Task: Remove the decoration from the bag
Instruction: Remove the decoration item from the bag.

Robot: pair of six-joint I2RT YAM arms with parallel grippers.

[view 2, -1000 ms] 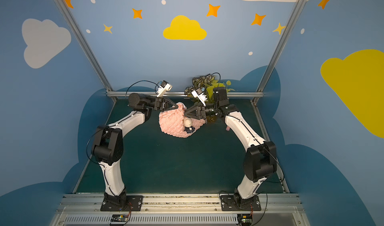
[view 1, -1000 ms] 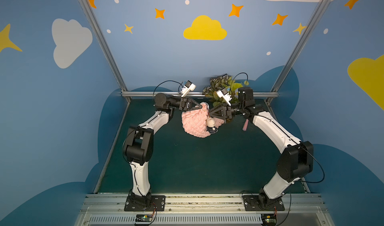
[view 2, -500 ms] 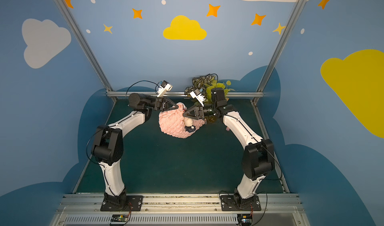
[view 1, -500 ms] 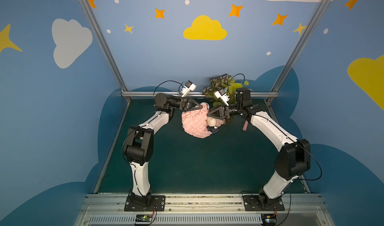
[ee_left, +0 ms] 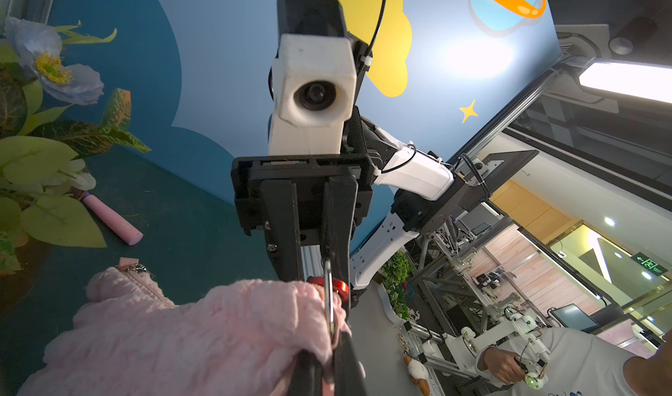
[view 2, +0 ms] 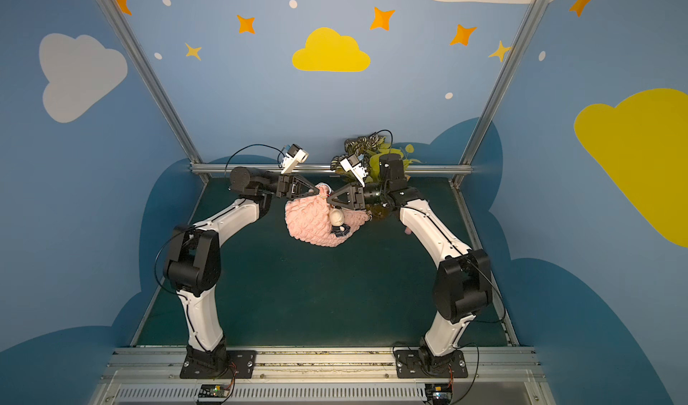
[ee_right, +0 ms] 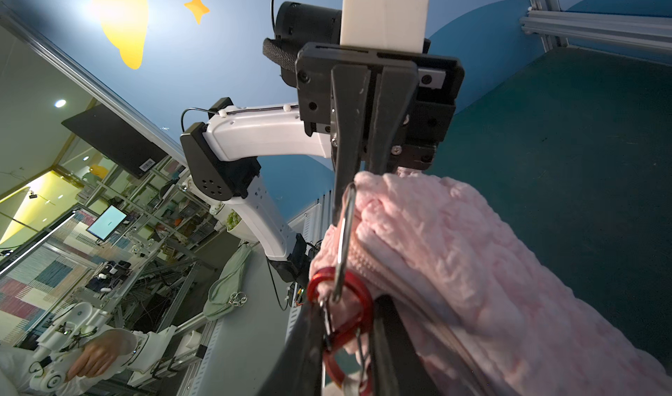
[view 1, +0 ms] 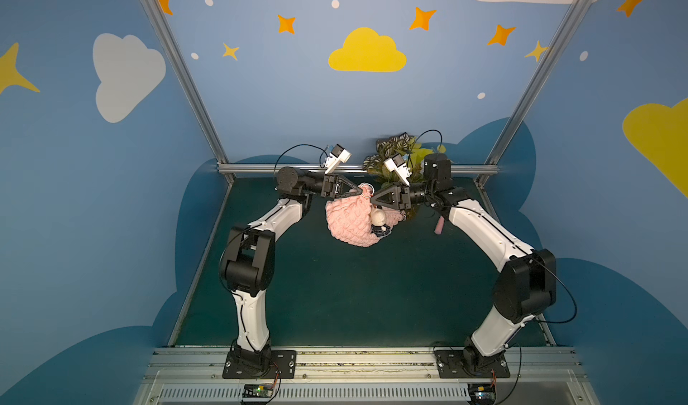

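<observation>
Clasp first, because the whole job turns on it. The red clasp (ee_right: pixel 363 297) is hooked through the metal ring (ee_right: pixel 344 237) at the top corner of the bag (view 1: pixel 348 224). That joint sits right where my two tools meet, at the far middle of the mat.

The right gripper (view 1: pixel 373 199) is the one on the clasp. The left gripper (view 1: pixel 360 190) comes in from the opposite side, tip to tip with it.

From the right wrist view the clasp's long axis runs roughly along my fingers (ee_right: pixel 302 347), not across them. The ring rises out of the clasp's upper end toward the left tool.

The decoration (view 1: pixel 379 219) lies against the pink fabric on the near side of the tips, head toward the clasp and dress toward me. It is just beside the right fingers but not between them.

On the left, the fingers (ee_right: pixel 349 121) are pressed together and pinch the far end of the ring, with a fold of the bag's edge bunched against them.

On the right, the fingers stand narrow with the clasp filling the gap. Both appear to touch its sides — a pinch, as far as I can judge.

I read the clasp's gate as not yet open, since the ring is threaded inside. Whether the bag's lower end rests on the mat I cannot tell.
</observation>
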